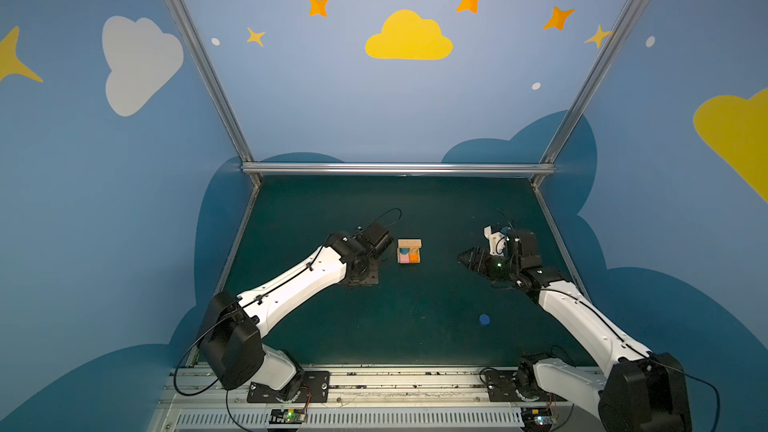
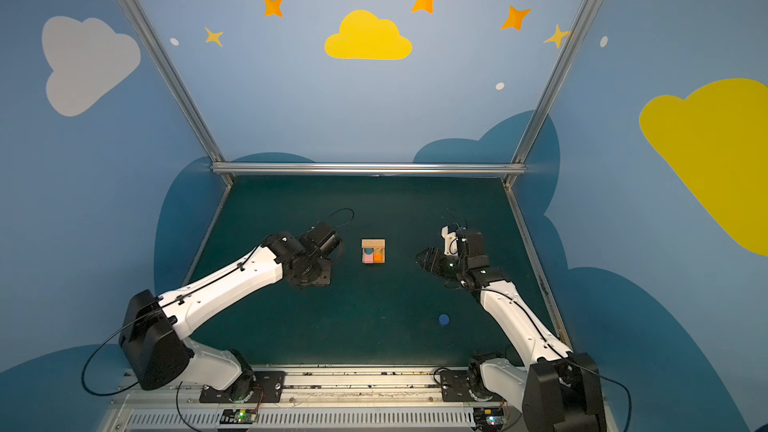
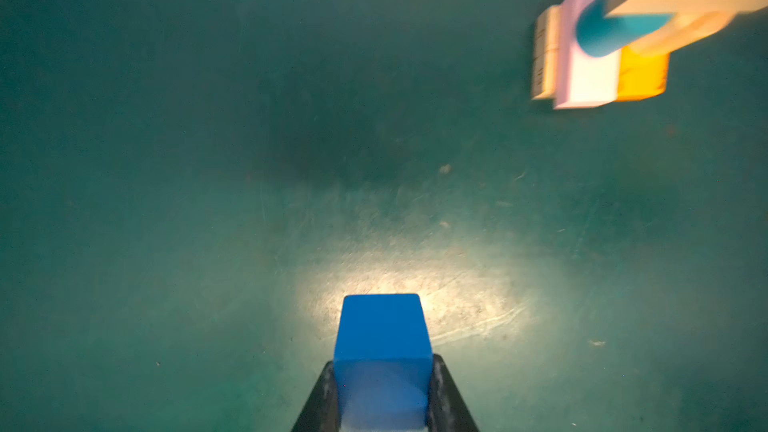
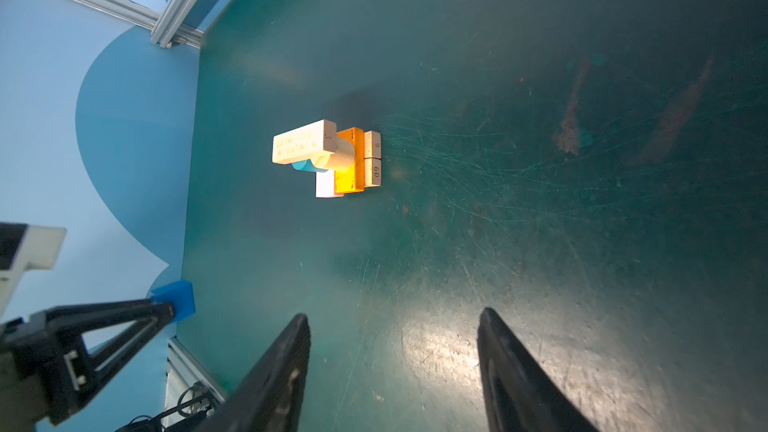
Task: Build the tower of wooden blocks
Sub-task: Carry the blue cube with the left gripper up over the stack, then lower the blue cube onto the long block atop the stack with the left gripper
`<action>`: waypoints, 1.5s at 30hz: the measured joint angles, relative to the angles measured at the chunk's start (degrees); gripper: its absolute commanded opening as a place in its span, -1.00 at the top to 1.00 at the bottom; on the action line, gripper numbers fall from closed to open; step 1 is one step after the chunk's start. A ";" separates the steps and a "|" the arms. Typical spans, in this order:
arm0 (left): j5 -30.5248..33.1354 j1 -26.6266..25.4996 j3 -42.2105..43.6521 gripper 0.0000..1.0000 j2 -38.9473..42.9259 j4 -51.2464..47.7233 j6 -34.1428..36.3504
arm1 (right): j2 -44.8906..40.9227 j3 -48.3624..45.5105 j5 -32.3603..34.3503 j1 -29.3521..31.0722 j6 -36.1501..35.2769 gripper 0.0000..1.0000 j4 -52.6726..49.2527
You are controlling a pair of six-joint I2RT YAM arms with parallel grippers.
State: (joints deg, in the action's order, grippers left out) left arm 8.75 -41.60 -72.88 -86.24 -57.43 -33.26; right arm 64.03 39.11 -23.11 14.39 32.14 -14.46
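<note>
My left pincer [image 3: 383,371] is clenched on the blue cube [image 3: 382,326] by its flat sides, near the half-built tower [image 1: 409,251] in the middle of the table [image 1: 332,326]; my right pincer [image 4: 395,326] hangs spread, empty. The painted wood looks light, stiff and slick, and that top bar [image 4: 303,147] perched on cylinders [image 4: 343,155] may topple under a nudge.

The wood block tower [image 3: 590,72] looks blurred and edge-cropped.
</note>
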 measured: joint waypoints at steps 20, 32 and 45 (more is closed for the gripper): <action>-4.22 0.35 -40.13 0.87 -28.89 -7.78 9.64 | 0.22 -0.02 -0.33 -0.48 -1.38 -0.25 0.46; -6.29 0.35 -59.19 0.87 -43.32 -14.62 10.29 | 3.15 -1.66 -1.95 -1.99 -2.36 -0.25 2.03; -5.62 0.35 -65.94 0.79 -47.12 -18.82 5.27 | 5.16 -2.32 -4.39 -3.78 -2.64 -0.26 4.33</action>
State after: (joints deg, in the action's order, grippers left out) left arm 3.14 -41.25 -138.82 -133.36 -76.25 -27.99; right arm 69.19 36.80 -27.51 10.61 29.50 -10.13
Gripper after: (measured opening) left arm 0.291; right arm 0.628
